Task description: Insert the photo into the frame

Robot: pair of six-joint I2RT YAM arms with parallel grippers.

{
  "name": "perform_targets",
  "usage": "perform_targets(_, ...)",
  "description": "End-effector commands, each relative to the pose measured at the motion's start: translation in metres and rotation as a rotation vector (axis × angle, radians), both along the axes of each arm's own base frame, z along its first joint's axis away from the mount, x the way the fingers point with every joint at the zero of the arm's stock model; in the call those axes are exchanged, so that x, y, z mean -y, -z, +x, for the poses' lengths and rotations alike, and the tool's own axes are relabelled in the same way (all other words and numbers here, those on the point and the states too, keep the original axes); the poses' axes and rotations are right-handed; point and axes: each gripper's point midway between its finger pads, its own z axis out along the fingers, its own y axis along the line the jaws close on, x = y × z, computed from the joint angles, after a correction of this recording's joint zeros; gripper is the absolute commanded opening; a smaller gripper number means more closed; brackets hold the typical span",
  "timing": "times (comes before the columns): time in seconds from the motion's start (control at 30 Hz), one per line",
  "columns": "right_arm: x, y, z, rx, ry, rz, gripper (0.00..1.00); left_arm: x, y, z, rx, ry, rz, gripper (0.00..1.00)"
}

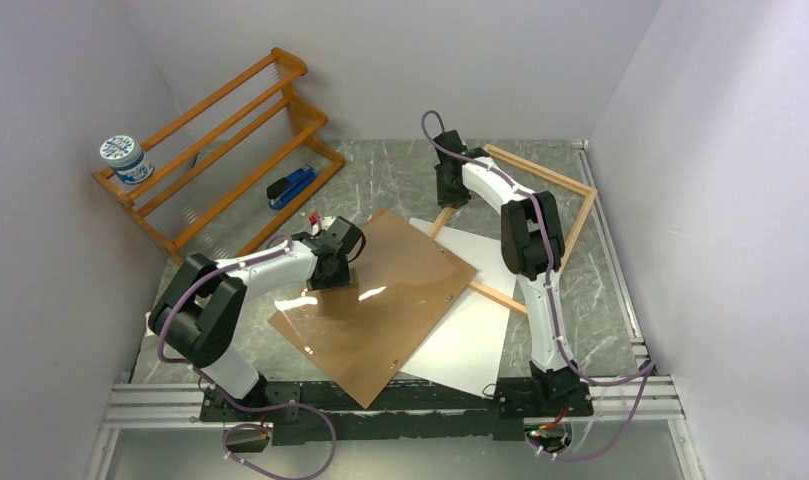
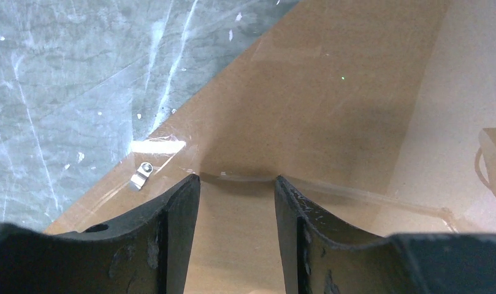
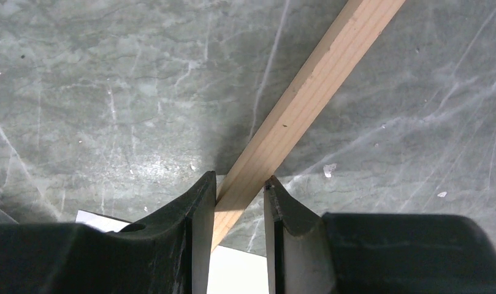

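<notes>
Mounting rail (image 1: 410, 412): nearest the top camera, black, along the near edge of the desk (image 1: 610, 300); both arms are bolted to it.
Desk: grey, marbled and scratched.
Frame (image 1: 550, 172): thin light-wood border, lying flat at the back right, turned at an angle to the desk's edges; its near rail crosses over the white sheet.
Backing board (image 1: 380, 350): stiff and brown, lying aslant in the middle, its right side over part of the white sheet.
Clear pane (image 1: 372, 293): on top of the board, catching a glare; in the left wrist view its edge runs across the board at the fingertips.
Photo (image 1: 470, 330): white side up, flat on the desk, partly under the board and partly under the frame's near rail; not inside the frame.
Rack (image 1: 230, 130): orange-brown wooden slats, standing at the back left against the wall.
Right claw (image 3: 240, 177): pinching the frame's left rail, one finger on each side of the wood.
Left claw (image 2: 238, 179): fingers spread, tips down at the pane's edge over the board, gripping nothing.
Stapler (image 1: 292, 187): blue and black, at the foot of the rack.
Tub (image 1: 125, 160): white and blue, on the rack's left end.
Clip (image 2: 139, 177): small metal tab at the board's edge, just left of the left claw.
</notes>
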Motion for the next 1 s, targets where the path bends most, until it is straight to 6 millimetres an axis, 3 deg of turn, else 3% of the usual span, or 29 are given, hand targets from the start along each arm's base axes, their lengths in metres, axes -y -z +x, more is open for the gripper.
perform_targets(0.0, -0.005, -0.046, 0.022, 0.117, -0.121, -0.034, 0.00, -0.032, 0.023, -0.029, -0.116, -0.068, 0.129, 0.52)
perform_targets(0.13, -0.002, -0.073, 0.039, 0.193, -0.103, -0.062, 0.00, -0.027, 0.021, -0.027, -0.109, -0.034, 0.104, 0.52)
perform_targets(0.33, 0.005, -0.111, 0.051, 0.293, -0.021, -0.040, 0.00, 0.006, -0.019, -0.003, -0.010, 0.103, -0.028, 0.57)
perform_targets(0.43, 0.009, -0.125, 0.056, 0.322, 0.017, -0.012, 0.00, 0.012, -0.025, 0.002, 0.008, 0.138, -0.047, 0.59)
perform_targets(0.67, 0.008, -0.142, 0.057, 0.328, 0.019, 0.048, 0.00, 0.009, -0.017, -0.001, -0.019, 0.142, -0.026, 0.60)
perform_targets(0.83, 0.023, -0.150, 0.062, 0.341, 0.057, 0.042, 0.00, 0.008, -0.014, -0.003, -0.023, 0.129, -0.024, 0.61)
perform_targets(0.97, 0.037, -0.152, 0.069, 0.371, 0.058, -0.006, 0.00, -0.008, -0.012, -0.005, -0.025, 0.050, 0.039, 0.64)
